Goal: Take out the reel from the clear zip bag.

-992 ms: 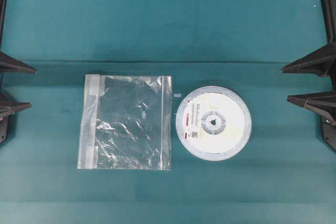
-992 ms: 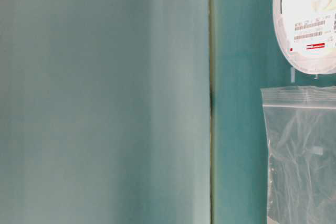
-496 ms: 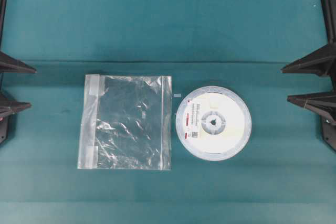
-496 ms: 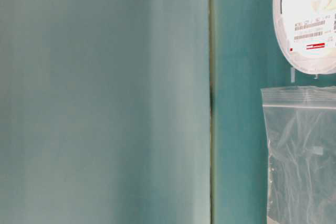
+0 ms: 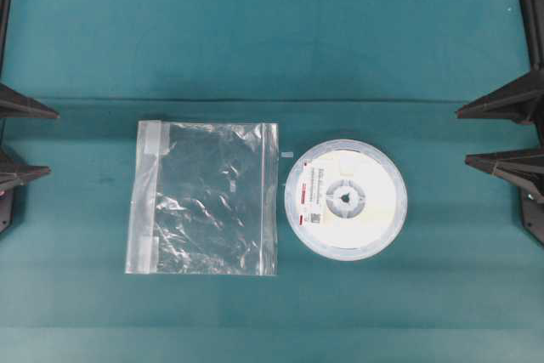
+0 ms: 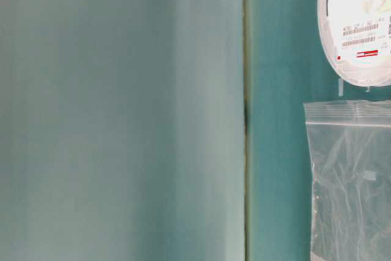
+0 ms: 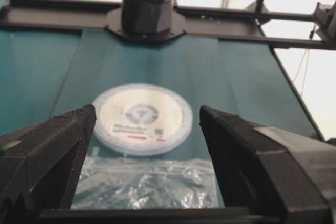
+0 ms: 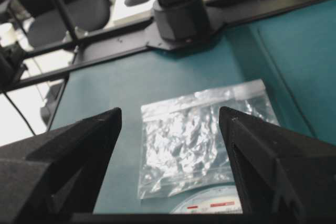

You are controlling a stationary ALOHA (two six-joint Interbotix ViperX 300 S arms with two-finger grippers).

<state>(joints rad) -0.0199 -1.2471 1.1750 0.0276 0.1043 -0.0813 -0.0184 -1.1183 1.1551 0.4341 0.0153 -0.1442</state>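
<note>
The reel [image 5: 367,203] lies flat on the teal table, outside the clear zip bag [image 5: 208,197] and just right of its zip edge, with a narrow gap between them. The bag lies flat, crinkled and empty. My left gripper [image 5: 53,142] is open at the left edge, well clear of the bag. My right gripper [image 5: 461,135] is open at the right edge, apart from the reel. In the left wrist view the open gripper [image 7: 148,111] frames the reel [image 7: 140,118] and bag [image 7: 147,184]. In the right wrist view the open gripper [image 8: 170,113] frames the bag [image 8: 202,137] and the reel's rim [image 8: 215,206].
A tiny white scrap [image 5: 287,155] lies by the bag's upper right corner. A seam [image 5: 272,100] runs across the table behind both things. The opposite arm bases [image 7: 147,9] [image 8: 181,14] stand at the table ends. The table-level view shows the reel [image 6: 360,22] and bag [image 6: 351,181].
</note>
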